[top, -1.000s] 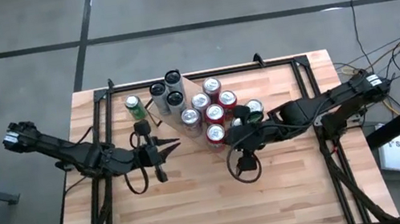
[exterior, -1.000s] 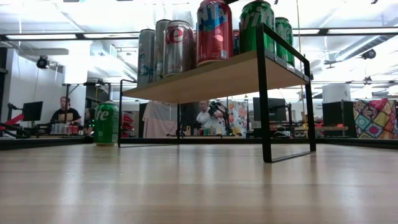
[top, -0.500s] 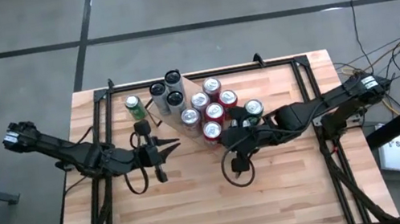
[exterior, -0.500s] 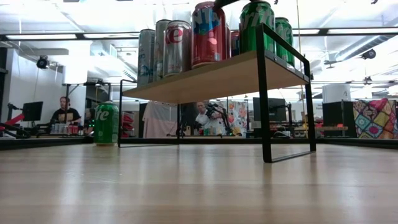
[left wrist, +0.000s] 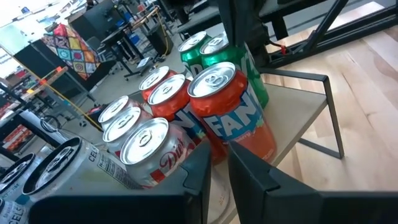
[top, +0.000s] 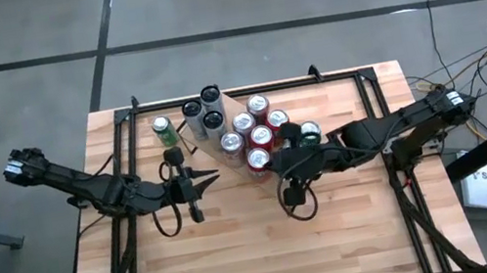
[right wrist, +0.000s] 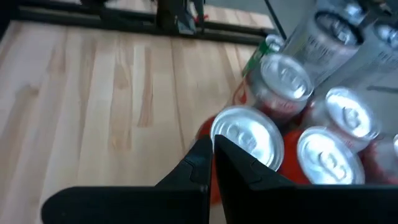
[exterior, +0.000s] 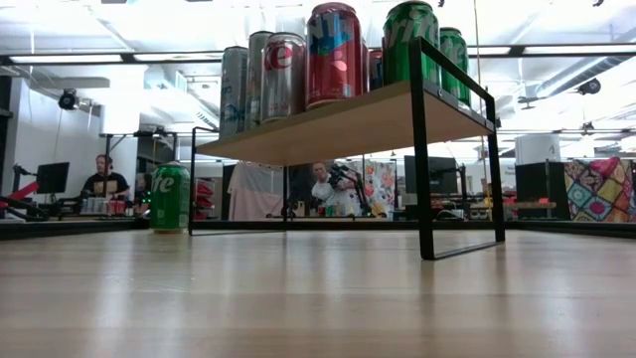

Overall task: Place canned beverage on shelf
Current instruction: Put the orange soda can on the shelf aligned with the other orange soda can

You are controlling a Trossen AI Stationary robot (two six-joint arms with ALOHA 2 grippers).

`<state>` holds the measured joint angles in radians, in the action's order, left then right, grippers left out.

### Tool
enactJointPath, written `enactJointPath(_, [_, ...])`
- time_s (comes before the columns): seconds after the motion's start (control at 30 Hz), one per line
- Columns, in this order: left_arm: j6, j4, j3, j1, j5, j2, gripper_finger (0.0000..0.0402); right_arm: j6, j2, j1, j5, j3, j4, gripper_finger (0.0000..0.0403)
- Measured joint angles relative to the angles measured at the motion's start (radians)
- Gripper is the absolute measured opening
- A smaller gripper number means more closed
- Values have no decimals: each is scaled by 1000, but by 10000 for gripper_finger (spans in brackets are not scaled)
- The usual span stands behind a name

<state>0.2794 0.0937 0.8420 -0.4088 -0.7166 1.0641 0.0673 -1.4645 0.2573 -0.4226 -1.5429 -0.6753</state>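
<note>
Orange can stands on the shelf at its near edge, beside other cans. Right pincer hovers just beside it, fingers pressed together, holding nothing. Left pincer waits over the counter, pressed together. Green can stands on the counter.

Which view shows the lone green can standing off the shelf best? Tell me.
The low view: the green aluminium can stands whole and upright on the plank tabletop, left of the light-wood shelf. The high view shows its top and part of its side. I cannot pick it out with certainty in either wrist view.
</note>
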Motion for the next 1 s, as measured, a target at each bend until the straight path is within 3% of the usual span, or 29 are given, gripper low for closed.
enactJointPath(0.5, [-19, -1, -3, 0, 1, 0, 38, -52, -51, -74, 1, -34, 83, 9])
enactJointPath(1.0, [-21, -4, -5, 0, 1, 0, 38, -27, -104, -75, -34, -34, 90, 9])
